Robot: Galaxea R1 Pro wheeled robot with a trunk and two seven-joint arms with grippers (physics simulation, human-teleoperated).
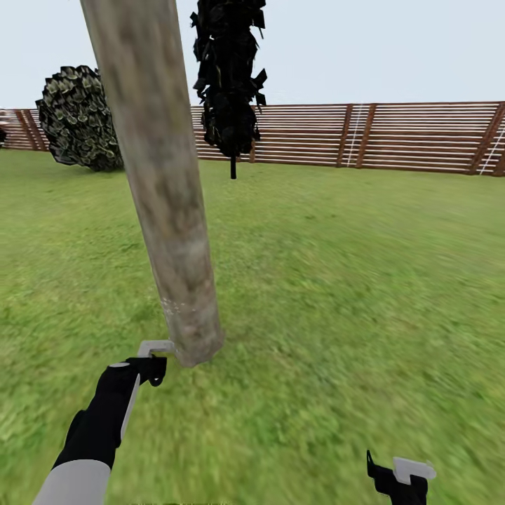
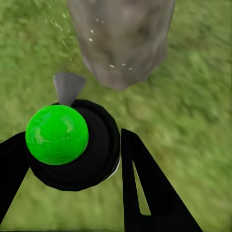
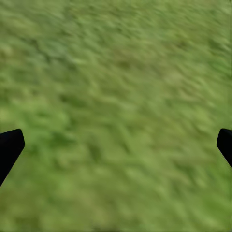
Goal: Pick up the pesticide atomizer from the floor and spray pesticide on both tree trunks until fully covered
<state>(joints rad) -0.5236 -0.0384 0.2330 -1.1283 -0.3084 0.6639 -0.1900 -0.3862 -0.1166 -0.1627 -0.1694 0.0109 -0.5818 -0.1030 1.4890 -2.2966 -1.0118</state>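
A thick grey-brown mottled tree trunk (image 1: 168, 203) rises from the grass floor (image 1: 337, 280) just ahead, and slants across the head view. In the left wrist view the trunk's base (image 2: 121, 38) carries fine pale specks. My left gripper (image 1: 151, 368) is close to the trunk's foot and shut on the pesticide atomizer (image 2: 58, 135). The atomizer has a black round body, a bright green ball on top and a grey nozzle (image 2: 68, 87) facing the trunk. Its pale nozzle (image 1: 154, 346) almost touches the trunk. My right gripper (image 1: 400, 477) hangs open over bare grass (image 3: 116, 96).
A round leafy bush (image 1: 77, 116) stands at the back left. A mass of dark ragged foliage (image 1: 228, 77) on a thin stem hangs behind the trunk. A brown slatted wooden fence (image 1: 365, 137) closes the lawn at the back. Open grass stretches to the right.
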